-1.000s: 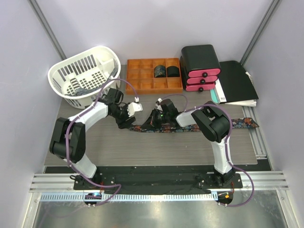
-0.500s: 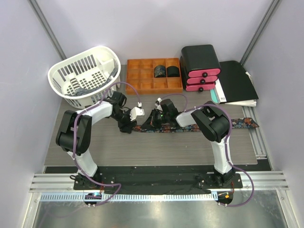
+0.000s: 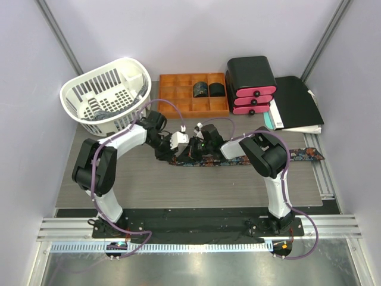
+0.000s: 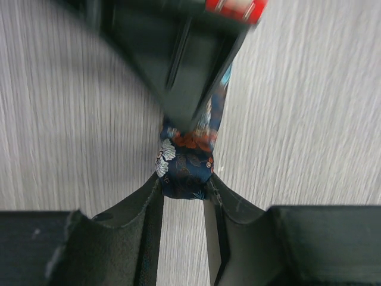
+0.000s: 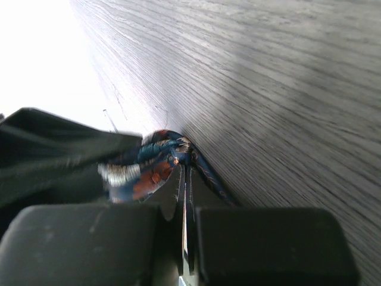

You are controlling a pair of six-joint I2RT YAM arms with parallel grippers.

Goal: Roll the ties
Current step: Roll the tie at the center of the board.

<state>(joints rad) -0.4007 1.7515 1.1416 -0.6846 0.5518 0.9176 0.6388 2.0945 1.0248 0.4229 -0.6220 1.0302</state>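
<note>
Necktie [image 4: 186, 170] lies lengthwise across the bench [image 3: 119, 179], rolled end being pinched in my left end effector [image 4: 184, 182], my right end effector [image 5: 184, 173] pressed together just beside.

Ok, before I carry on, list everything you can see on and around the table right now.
tie: one, dark navy with coloured print, stretched across the table's middle, left end rolled
rolled ties: two, dark, side by side in the tray
tray: one, orange, compartmented, far centre
basket: one, white, far left
drawer unit: one, black with three pink drawers, right of the tray
folder: one, black, on papers, far right
table: one, grey wood grain
arms: two, white and black with purple cables, bases at the near edge
left pincer: black, closing on the tie's rolled end
right pincer: black, shut on the tie just beside it
</note>
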